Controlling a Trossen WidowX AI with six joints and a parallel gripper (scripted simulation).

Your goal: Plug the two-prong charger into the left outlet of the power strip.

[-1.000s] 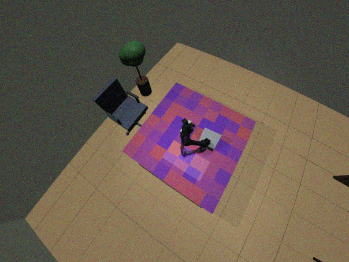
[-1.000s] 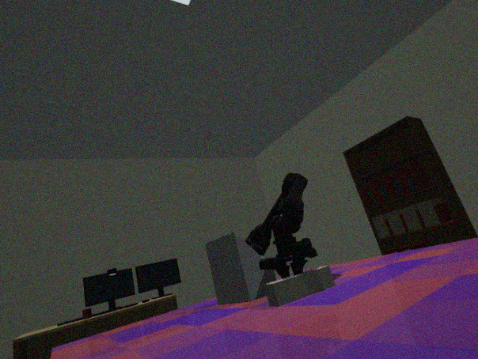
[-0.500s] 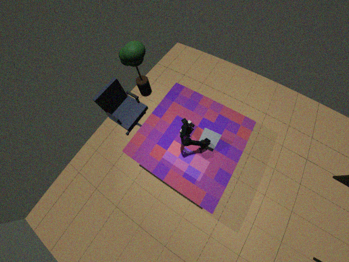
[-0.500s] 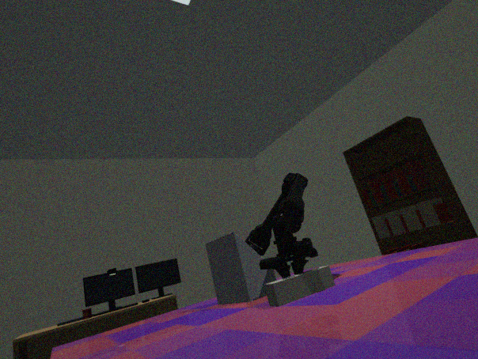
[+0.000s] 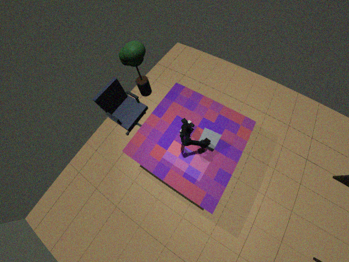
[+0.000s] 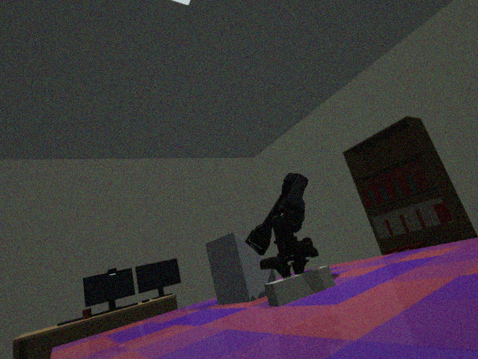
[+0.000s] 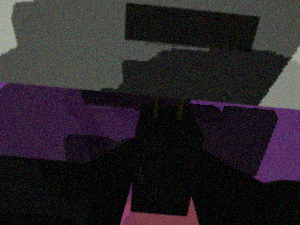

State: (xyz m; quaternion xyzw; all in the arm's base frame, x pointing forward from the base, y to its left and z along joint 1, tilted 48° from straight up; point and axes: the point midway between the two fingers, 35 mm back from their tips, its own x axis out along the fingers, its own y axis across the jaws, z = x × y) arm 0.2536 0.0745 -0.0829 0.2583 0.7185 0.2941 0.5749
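Observation:
The charger [image 7: 162, 164] is a black block with two thin yellowish prongs pointing to the top of the wrist view. My gripper [image 5: 186, 124] [image 6: 292, 273] [image 7: 161, 147] is shut on it. The power strip [image 6: 302, 288] [image 7: 70, 41] is a long grey block; in the top view only small pale parts show beside the gripper. In the exterior view the fingers are at the strip's top edge, partly hidden behind it. In the wrist view the prong tips overlap the strip's near edge, short of a dark rectangular panel [image 7: 192, 25]. Depth and contact are unclear; separate outlet slots cannot be made out.
The arm stands beside a pale square [image 5: 210, 134], seen as a tall grey block [image 6: 225, 273] in the exterior view. A patchwork mat [image 5: 193, 187] [image 6: 237, 344] lies below. Shadows darken the strip. A chair [image 5: 130, 111] and a potted plant [image 5: 133, 53] stand beyond the mat.

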